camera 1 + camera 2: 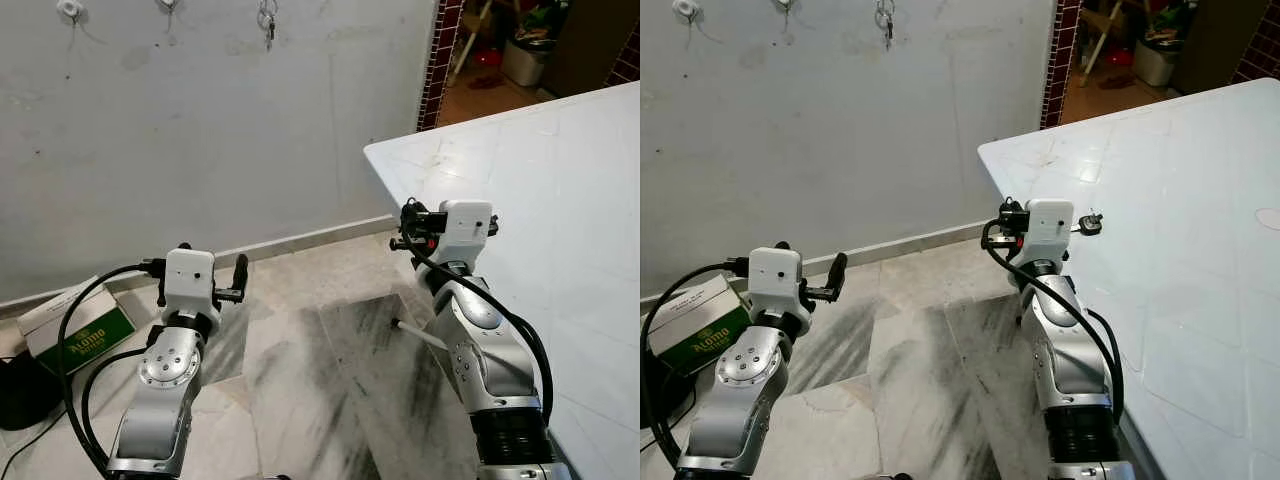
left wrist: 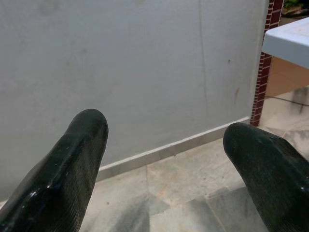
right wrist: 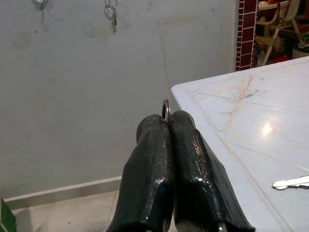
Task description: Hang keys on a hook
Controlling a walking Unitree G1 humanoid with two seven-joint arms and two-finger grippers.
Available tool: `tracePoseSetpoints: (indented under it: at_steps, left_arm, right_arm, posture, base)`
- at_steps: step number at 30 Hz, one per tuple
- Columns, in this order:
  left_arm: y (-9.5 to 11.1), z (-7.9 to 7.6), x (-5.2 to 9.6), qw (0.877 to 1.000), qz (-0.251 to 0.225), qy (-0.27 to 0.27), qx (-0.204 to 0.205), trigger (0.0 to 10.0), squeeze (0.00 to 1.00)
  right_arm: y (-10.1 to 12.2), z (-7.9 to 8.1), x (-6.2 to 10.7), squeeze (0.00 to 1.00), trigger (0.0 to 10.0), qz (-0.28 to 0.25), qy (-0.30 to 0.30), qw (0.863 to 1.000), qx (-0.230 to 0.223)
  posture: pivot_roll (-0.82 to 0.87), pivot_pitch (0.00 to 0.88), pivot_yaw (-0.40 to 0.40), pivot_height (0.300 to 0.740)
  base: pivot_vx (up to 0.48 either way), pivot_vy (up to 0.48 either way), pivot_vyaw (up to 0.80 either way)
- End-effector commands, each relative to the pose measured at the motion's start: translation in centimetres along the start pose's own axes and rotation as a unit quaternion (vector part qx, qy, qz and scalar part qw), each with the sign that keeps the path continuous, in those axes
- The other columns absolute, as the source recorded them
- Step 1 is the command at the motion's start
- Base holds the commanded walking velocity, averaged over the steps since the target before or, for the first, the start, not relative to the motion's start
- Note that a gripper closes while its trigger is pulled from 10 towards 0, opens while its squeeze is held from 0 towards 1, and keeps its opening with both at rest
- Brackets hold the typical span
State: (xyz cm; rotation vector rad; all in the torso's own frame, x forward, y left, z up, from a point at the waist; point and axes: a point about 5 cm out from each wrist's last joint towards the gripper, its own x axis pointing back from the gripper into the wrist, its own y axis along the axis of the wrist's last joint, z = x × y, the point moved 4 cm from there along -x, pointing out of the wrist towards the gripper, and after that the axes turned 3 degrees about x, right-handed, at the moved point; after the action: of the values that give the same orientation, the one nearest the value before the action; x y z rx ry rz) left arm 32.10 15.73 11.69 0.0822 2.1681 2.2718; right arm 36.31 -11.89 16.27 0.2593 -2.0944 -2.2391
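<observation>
Right wrist view has the right gripper [image 3: 169, 121] pinching what looks like a key ring [image 3: 166, 109] at its fingertips; carrying step, wall hooks [image 3: 40, 4] far ahead above. Left gripper [image 2: 164, 145] spread, idle

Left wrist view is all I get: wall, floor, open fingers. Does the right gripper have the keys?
Observer: The right gripper is shut on a metal key ring; the ring pokes out between the tips.
Operator: Any hooks ahead?
Observer: Yes, high on the grey wall. A bunch of keys already hangs from one, and a white hook sits further to the robot's left.
Operator: Where is the right arm?
Observer: Raised beside the near corner of the white table, on the robot's right, well below the hooks.
</observation>
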Motion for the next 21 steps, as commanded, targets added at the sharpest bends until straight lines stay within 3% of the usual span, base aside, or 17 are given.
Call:
tracePoseSetpoints:
  at_steps: [1, 16, 21]
  left_arm:
    - [-0.41, 0.88, 0.04, 1.0, 0.011, 0.012, -0.001, 10.0, 0.0]
    - [-0.31, 0.6, -0.38, 1.0, 0.015, 0.005, 0.014, 10.0, 0.0]
    - [0.04, 0.16, -0.44, 1.0, 0.006, -0.011, 0.018, 10.0, 0.0]
  right_arm:
    - [0.31, 0.5, 0.06, 0.0, 10.0, -0.003, 0.003, 1.0, -0.005]
    - [0.82, -0.12, -0.21, 0.0, 10.0, -0.006, -0.007, 1.0, -0.001]
    - [0.83, -0.21, -0.21, 0.0, 10.0, -0.005, -0.008, 1.0, 0.0]
  posture:
    - [0.02, 0.051, 0.075, 0.74]
    - [0.02, 0.049, 0.079, 0.74]
    - [0.02, 0.048, 0.079, 0.74]
  base:
    - [0.0, 0.48, 0.0]
    - [0.0, 0.48, 0.0]
    - [0.0, 0.0, 0.0]
